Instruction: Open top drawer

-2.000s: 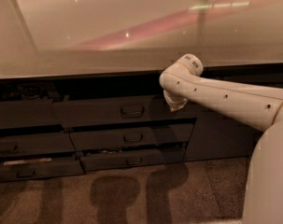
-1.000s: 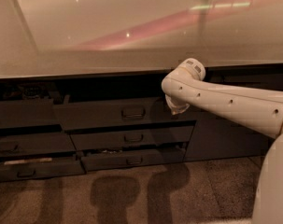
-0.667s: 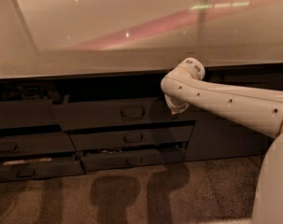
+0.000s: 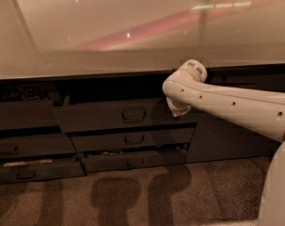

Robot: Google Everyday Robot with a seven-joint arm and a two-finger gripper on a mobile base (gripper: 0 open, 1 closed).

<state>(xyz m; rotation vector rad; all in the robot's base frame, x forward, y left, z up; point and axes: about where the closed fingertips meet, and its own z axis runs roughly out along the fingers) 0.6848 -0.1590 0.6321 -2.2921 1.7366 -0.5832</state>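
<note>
Sitting just under the overhanging countertop point(image 4: 109, 36), the top drawer point(image 4: 99, 119) shows as the widest dark grey front in the middle bank, with its small loop handle point(image 4: 133, 114) at the centre. It looks to stand a little forward of the two narrower drawer fronts point(image 4: 132, 139) stacked beneath it, and a dark gap runs along above it.

At the drawer's right end, the gripper point(image 4: 178, 110) hangs down from the arm's rounded wrist joint point(image 4: 191, 72), close against the front's right end and well to the right of the handle. Most of it is tucked behind the arm, so I cannot tell whether it is clasped or released. The pale arm point(image 4: 236, 105) reaches in from the right.

Further left, another bank of dark drawers point(image 4: 19, 147) sits lower, with a pale strip point(image 4: 27, 163) between two of them. To the right is a plain dark cabinet panel point(image 4: 226, 142). The speckled floor point(image 4: 217, 192) below carries two soft shadows point(image 4: 128, 192).
</note>
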